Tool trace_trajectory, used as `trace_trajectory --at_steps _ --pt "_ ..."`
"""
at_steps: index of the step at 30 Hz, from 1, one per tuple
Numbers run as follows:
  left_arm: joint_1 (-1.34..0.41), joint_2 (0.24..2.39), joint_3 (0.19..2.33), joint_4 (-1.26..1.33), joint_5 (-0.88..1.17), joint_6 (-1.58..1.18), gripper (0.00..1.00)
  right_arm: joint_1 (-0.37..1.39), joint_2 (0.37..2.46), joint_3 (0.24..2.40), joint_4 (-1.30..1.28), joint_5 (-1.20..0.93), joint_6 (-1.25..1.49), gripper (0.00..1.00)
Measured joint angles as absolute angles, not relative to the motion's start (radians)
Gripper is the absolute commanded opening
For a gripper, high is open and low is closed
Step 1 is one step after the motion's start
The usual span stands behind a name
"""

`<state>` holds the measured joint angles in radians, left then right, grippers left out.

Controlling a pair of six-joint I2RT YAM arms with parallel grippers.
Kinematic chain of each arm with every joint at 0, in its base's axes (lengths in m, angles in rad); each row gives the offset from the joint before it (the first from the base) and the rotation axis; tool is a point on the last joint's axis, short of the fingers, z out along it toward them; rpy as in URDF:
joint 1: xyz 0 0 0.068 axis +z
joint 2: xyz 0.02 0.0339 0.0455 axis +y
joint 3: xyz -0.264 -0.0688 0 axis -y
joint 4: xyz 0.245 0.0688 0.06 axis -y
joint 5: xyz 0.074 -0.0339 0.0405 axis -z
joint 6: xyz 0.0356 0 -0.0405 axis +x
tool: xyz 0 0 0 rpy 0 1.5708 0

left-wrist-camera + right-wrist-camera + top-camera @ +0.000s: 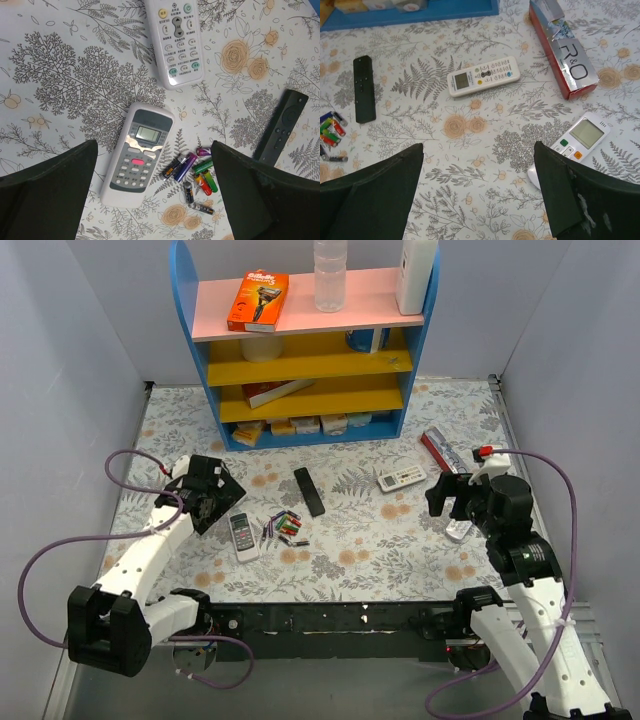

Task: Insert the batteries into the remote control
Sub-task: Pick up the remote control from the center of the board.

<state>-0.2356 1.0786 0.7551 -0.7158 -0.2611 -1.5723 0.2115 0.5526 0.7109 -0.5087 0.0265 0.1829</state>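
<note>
- Black remote control (309,491) lay face-up; batteries (288,528) clustered just beside its near end, none loaded.
- Left jaws and right jaws gaped wide, empty.
- Likely next: grasp that remote, expose its compartment.

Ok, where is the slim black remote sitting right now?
In the top view the black remote lies flat near the middle, slightly left of centre. It is just behind and right of the batteries and in front of the blue shelf.

End of the remote control (282,127) behind the left gripper (154,145); batteries (330,131) partly off the right-wrist view's edge.
</note>
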Motion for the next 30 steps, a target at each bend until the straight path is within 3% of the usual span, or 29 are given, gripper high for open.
trace_trajectory --at_steps 16,28,30 --pt "-0.239 1.389 0.881 -0.661 -0.377 -1.615 0.98 0.212 0.757 0.733 -0.590 -0.120 0.179 0.98" --pt "-0.191 1.704 1.098 -0.612 -0.438 -1.658 0.98 0.212 0.834 0.752 -0.653 -0.141 0.179 0.98" --pt "-0.175 1.747 1.113 -0.622 -0.444 -1.662 0.95 0.212 0.848 0.760 -0.657 -0.140 0.179 0.98"
